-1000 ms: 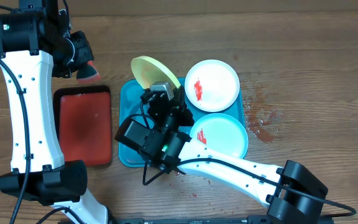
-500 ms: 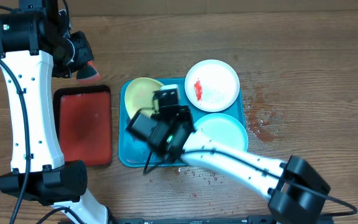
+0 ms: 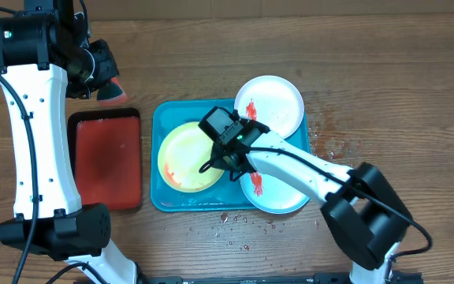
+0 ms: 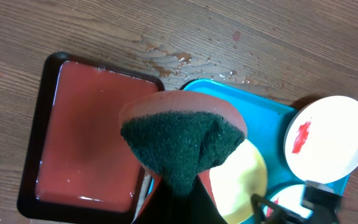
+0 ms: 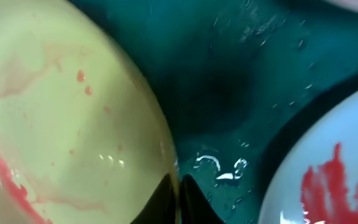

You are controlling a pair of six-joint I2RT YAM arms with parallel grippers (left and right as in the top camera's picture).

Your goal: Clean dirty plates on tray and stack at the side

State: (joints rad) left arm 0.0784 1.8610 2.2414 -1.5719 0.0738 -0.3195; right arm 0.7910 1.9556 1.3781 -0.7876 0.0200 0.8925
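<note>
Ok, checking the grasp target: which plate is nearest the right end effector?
The yellow-green plate, left in the tray: its rim sits at the right end effector. The white plate and blue-rimmed plate lie apart.

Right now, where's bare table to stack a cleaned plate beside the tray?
Bare wood right of the turquoise tray, past the white plate and light-blue plate, though spattered near the tray; also along its far side. Crowded: inside the tray, and the slim gap to the red tray.

Overhead: bright, even light, faint soft shadows. Right wrist: very close, soft focus; glare specks on wet turquoise tray and yellow-green plate. Left wrist: sharp; sheen on red tray.
</note>
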